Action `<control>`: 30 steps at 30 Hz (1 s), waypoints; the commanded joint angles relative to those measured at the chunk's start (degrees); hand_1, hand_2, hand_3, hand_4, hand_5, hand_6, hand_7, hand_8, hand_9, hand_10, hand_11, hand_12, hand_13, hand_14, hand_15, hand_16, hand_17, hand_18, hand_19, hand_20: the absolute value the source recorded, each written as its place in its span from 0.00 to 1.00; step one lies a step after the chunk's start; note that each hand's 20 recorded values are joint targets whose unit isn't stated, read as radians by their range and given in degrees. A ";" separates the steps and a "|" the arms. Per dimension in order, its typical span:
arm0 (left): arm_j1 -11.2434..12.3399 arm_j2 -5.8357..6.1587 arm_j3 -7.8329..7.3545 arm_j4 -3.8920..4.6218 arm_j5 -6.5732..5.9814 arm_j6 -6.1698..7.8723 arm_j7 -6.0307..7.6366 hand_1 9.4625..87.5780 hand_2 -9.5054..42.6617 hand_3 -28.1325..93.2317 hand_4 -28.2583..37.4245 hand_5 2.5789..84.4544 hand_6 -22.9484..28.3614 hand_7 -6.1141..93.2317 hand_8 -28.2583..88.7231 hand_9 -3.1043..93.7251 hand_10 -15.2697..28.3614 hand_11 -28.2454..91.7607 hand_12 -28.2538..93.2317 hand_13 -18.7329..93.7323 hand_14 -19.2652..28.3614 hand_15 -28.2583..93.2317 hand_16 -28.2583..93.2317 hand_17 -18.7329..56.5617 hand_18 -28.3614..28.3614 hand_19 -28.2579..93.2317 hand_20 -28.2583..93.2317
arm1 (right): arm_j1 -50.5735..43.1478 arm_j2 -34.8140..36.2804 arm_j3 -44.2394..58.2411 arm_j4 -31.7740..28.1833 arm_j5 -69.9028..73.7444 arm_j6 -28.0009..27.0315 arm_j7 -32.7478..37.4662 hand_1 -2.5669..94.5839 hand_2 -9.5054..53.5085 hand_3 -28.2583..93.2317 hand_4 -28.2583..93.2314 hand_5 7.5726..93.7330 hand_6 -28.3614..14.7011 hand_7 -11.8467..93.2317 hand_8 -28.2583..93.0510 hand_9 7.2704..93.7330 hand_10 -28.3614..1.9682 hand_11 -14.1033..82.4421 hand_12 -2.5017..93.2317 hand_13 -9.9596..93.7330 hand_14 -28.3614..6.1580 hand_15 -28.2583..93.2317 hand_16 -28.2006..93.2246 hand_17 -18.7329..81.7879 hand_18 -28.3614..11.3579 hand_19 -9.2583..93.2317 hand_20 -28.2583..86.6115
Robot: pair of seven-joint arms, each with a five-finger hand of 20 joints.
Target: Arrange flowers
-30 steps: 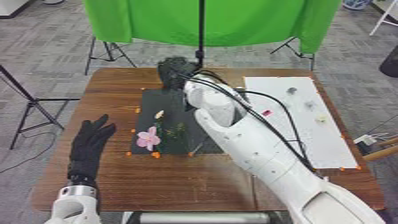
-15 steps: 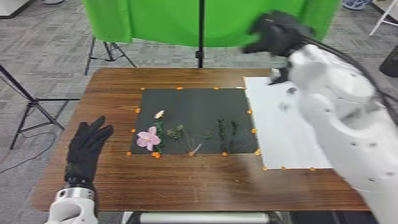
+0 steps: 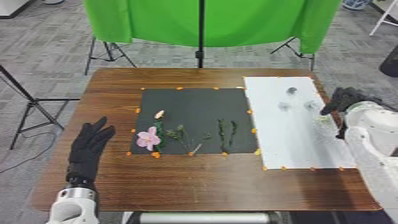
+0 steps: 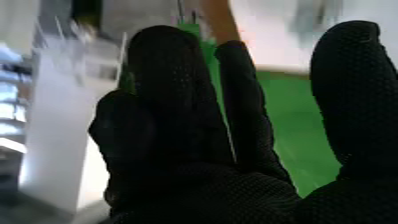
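The right hand (image 3: 350,99) is held partly open and empty. The pale flower (image 3: 326,120) beside it (likely light, fragile) should be edge-pinched gently.

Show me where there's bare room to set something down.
Free: the black sheet's far part, beyond the flowers; the white sheet's near part; the wooden table in front of the black sheet. Crowded: the black sheet's near part, with the pink flower and green sprigs.

Left hand (image 3: 86,152): fingers extended forward; right hand (image 3: 352,100): fingers apparently relaxed, apart.
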 commanded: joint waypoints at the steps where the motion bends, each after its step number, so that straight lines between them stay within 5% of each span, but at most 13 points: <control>1: 0.58 -0.43 0.14 -0.03 0.36 -0.58 -1.04 0.09 0.32 0.76 0.00 0.48 0.53 0.13 0.19 0.49 0.65 0.37 0.34 0.47 0.69 0.31 0.24 0.32 0.67 0.24 0.37 | -4.19 -1.83 0.46 0.74 1.14 2.79 0.05 0.38 0.00 0.75 0.12 0.56 0.66 0.23 0.17 0.65 0.37 0.26 0.24 0.85 0.60 0.72 0.49 0.71 0.31 1.00 0.67; 5: 0.72 -0.46 0.28 0.00 0.38 -0.78 -1.24 0.10 0.32 0.75 0.00 0.48 0.52 0.13 0.19 0.49 0.65 0.37 0.34 0.47 0.69 0.31 0.24 0.32 0.67 0.24 0.37 | -5.83 -2.07 0.06 0.73 0.90 5.17 -0.49 0.38 0.00 0.75 0.12 0.56 0.65 0.23 0.17 0.66 0.38 0.27 0.24 0.86 0.62 0.72 0.49 0.72 0.32 1.00 0.67; 8: 0.88 -0.48 0.22 -0.07 0.43 -0.90 -1.45 0.10 0.32 0.75 0.00 0.48 0.52 0.13 0.19 0.49 0.65 0.37 0.34 0.47 0.69 0.31 0.24 0.32 0.67 0.24 0.37 | -8.26 -1.84 -0.95 1.90 -2.34 12.90 -2.59 0.39 0.00 0.76 0.11 0.57 0.66 0.24 0.17 0.68 0.40 0.28 0.24 0.87 0.63 0.72 0.49 0.73 0.34 1.00 0.67; 11: 1.14 -0.48 0.12 -0.22 0.41 -0.64 -1.46 0.10 0.32 0.75 0.00 0.48 0.52 0.13 0.19 0.48 0.65 0.37 0.34 0.47 0.69 0.31 0.24 0.32 0.67 0.24 0.37 | -9.87 -1.83 -1.84 3.63 -5.35 20.10 -4.85 0.46 0.00 0.77 0.09 0.62 0.70 0.27 0.16 0.75 0.48 0.32 0.24 0.90 0.69 0.73 0.50 0.76 0.38 1.00 0.70; 14: 1.33 -0.50 -0.06 -0.31 0.40 -0.55 -1.36 0.10 0.32 0.75 0.00 0.48 0.52 0.13 0.19 0.49 0.65 0.37 0.34 0.47 0.69 0.31 0.24 0.32 0.67 0.24 0.37 | -10.31 -1.40 -2.30 4.40 -5.86 24.61 -6.18 0.60 0.00 0.69 0.09 0.75 0.74 0.31 0.27 0.89 0.57 0.31 0.34 0.94 0.75 0.73 0.50 0.80 0.41 1.00 0.73; 24: 1.09 -0.18 -0.05 -0.14 0.39 -0.67 -1.45 0.10 0.32 0.75 0.00 0.48 0.52 0.13 0.19 0.49 0.65 0.37 0.34 0.47 0.69 0.31 0.24 0.32 0.67 0.24 0.37 | -6.94 2.44 -3.30 -4.15 -2.19 29.60 -6.73 0.64 0.00 0.70 0.08 0.83 0.74 0.33 0.28 0.96 0.62 0.30 0.39 0.96 0.78 0.73 0.51 0.82 0.42 1.00 0.75; 30: 0.93 -0.26 0.04 -0.13 0.40 -0.51 -1.29 0.10 0.32 0.75 0.00 0.48 0.52 0.13 0.19 0.49 0.65 0.37 0.34 0.47 0.69 0.31 0.24 0.32 0.67 0.24 0.37 | 3.70 3.69 -16.87 -8.70 -0.55 29.70 -13.83 0.63 0.00 0.70 0.08 0.83 0.74 0.33 0.28 0.95 0.61 0.30 0.39 0.96 0.78 0.73 0.51 0.82 0.42 1.00 0.75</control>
